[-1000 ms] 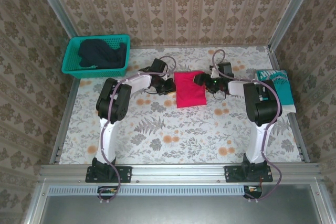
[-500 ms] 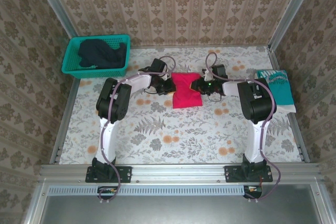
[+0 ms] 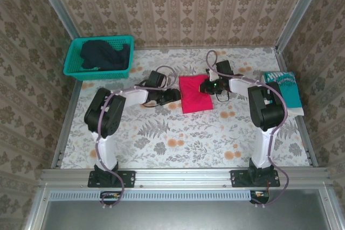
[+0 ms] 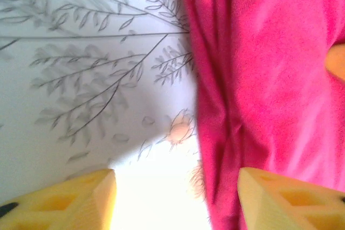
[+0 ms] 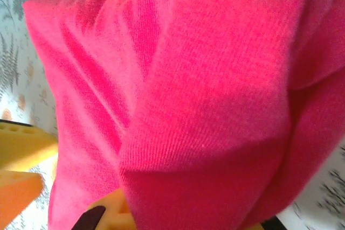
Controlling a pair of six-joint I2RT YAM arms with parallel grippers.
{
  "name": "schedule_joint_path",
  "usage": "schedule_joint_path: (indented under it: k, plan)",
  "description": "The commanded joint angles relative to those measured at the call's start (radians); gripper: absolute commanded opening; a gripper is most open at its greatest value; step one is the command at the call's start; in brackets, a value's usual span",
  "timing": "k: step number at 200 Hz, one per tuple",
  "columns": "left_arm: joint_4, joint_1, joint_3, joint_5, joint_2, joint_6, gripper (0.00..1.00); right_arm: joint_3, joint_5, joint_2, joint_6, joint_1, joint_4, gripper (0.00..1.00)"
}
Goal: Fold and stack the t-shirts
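**T-shirts: one on the table mid-fold, one at the right edge, one in the basket**

The table (image 3: 178,138) is covered in a pale print of grey fern sprays and small orange blossoms. Beige damask wallpaper (image 3: 183,4) in vertical stripes closes it in on three sides. A ribbed metal rail (image 3: 183,175) runs along the near edge, where the two arms are bolted.

There are three shirts, one basket and two grippers.

The red-pink shirt (image 3: 193,96) lies on the far half of the table, between the two grippers, folded into a rough upright rectangle. Close up it is a soft knit with a fine weave. Long creases run along its left side (image 4: 269,79), and a thick rounded fold lies across its top layer (image 5: 205,90).

The teal shirt (image 3: 285,92), with white print, lies flat as a narrow folded oblong against the right edge of the table, well apart from the red-pink one.

The navy-black shirt (image 3: 102,55) sits in a loose crumpled heap inside the basket (image 3: 97,74). This is a teal plastic rectangle with perforated walls, standing at the far left corner.

The left gripper (image 3: 173,96) sits low, just beside the red-pink shirt's left edge. Its blocky yellow fingers (image 4: 81,197) are spread wide with bare tablecloth between them, and they grip nothing.

The right gripper (image 3: 206,86) is at the shirt's upper right, its jaws closed on a bunched fold of the red-pink cloth that drapes over its yellow fingertip (image 5: 110,208).
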Motion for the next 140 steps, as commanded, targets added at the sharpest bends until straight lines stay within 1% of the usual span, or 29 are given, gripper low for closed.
schedule_joint_path:
  k: [1, 14, 25, 44, 65, 112, 140]
  plan:
    - [0.135, -0.012, -0.093, -0.112, -0.079, 0.041, 0.71, 0.049, 0.139, -0.065, -0.154, -0.017, -0.194, 0.0]
    - [0.183, -0.019, -0.117, -0.115, -0.103, 0.075, 0.77, 0.076, 0.232, -0.089, -0.21, -0.018, -0.264, 0.0]
    - [0.208, -0.026, -0.121, -0.11, -0.113, 0.113, 0.79, 0.092, 0.307, -0.11, -0.267, -0.02, -0.312, 0.0]
    - [0.252, -0.041, -0.122, -0.081, -0.126, 0.181, 0.78, 0.096, 0.427, -0.142, -0.366, -0.031, -0.374, 0.0]
    - [0.294, -0.054, -0.122, -0.045, -0.149, 0.242, 0.78, 0.097, 0.508, -0.171, -0.444, -0.06, -0.417, 0.0]
    - [0.361, -0.067, -0.126, 0.031, -0.183, 0.325, 0.8, 0.054, 0.571, -0.277, -0.578, -0.175, -0.435, 0.0]
    - [0.364, -0.082, -0.12, 0.074, -0.202, 0.391, 0.81, 0.059, 0.544, -0.331, -0.63, -0.263, -0.459, 0.0]
